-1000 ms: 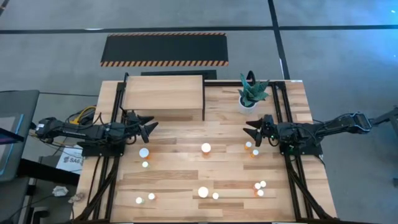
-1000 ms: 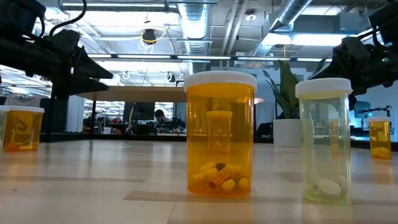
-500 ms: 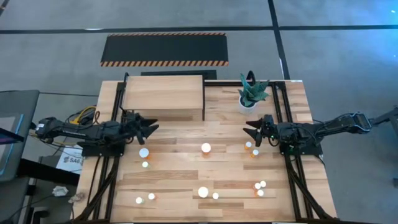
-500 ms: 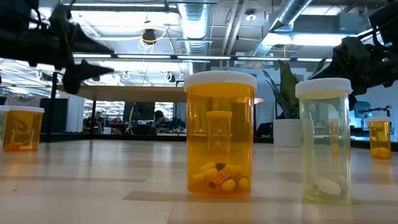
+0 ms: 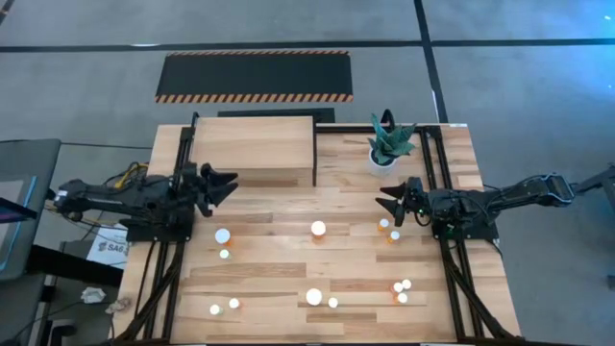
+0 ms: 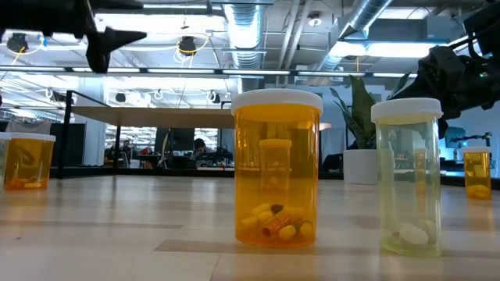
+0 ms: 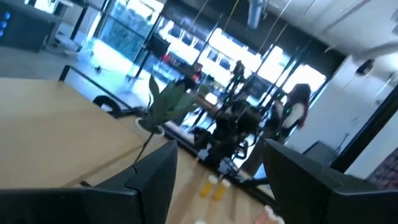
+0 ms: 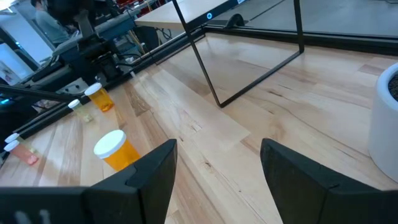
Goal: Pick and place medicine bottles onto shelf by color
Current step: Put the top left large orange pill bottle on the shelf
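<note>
Several white-capped medicine bottles stand upright on the wooden table [image 5: 288,269], among them one at the middle [image 5: 318,229] and one toward the left [image 5: 222,235]. In the low view a large orange bottle [image 6: 276,168] and a yellowish one [image 6: 408,176] stand close by. The light-wood shelf [image 5: 255,144] sits at the far left. My left gripper [image 5: 231,183] [image 7: 217,165] hangs open and empty, raised beside the shelf's near edge. My right gripper [image 5: 384,202] [image 8: 217,158] waits open and empty at the right, near two small bottles [image 5: 388,229].
A white pot with a green plant [image 5: 387,146] stands at the far right. Black frame rails [image 5: 444,192] run along both table sides. A black mat with orange-striped edges [image 5: 255,75] lies on the floor beyond the table.
My left gripper has risen well above the table, rolled a little about its own axis and drawn slightly toward the far edge beside the shelf. Its fingers stay apart as before. No bottle has moved.
</note>
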You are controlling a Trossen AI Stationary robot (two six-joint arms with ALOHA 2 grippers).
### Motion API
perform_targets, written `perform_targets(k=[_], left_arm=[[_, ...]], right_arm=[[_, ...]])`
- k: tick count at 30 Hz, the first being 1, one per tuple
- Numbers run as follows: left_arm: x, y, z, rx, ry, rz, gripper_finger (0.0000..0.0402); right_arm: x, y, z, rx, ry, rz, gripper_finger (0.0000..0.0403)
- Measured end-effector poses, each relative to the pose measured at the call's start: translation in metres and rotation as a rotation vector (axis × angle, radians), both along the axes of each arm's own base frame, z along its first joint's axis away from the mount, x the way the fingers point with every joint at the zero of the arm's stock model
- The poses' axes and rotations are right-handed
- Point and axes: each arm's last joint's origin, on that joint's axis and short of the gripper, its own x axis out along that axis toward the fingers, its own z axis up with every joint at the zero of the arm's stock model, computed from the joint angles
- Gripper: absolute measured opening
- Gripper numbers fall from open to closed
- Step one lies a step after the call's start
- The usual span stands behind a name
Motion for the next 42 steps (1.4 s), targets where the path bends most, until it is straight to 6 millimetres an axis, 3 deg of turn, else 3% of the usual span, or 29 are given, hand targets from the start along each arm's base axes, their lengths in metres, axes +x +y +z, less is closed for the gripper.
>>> perform_targets(k=[9,16,21,30,42], left_arm=[[0.019,-0.005,0.035,-0.176,0.274,-0.111,0.0222],[0.045,-0.011,0.047,-0.333,0.504,-0.188,0.0222],[0.061,-0.017,0.042,-0.42,0.709,-0.239,0.0222],[0.086,-0.034,0.022,-0.55,0.917,-0.256,0.0222],[0.082,-0.048,0.007,-0.614,1.239,-0.058,0.0222]], right_arm=[[0.0,0.0,0.0,0.0,0.0,0.0,0.0256],[0.0,0.0,0.0,0.0,0.0,0.0,0.0256],[0.0,0.0,0.0,0.0,0.0,0.0,0.0256],[0.0,0.0,0.0,0.0,0.0,0.0,0.0256],[0.0,0.0,0.0,0.0,0.0,0.0,0.0256]])
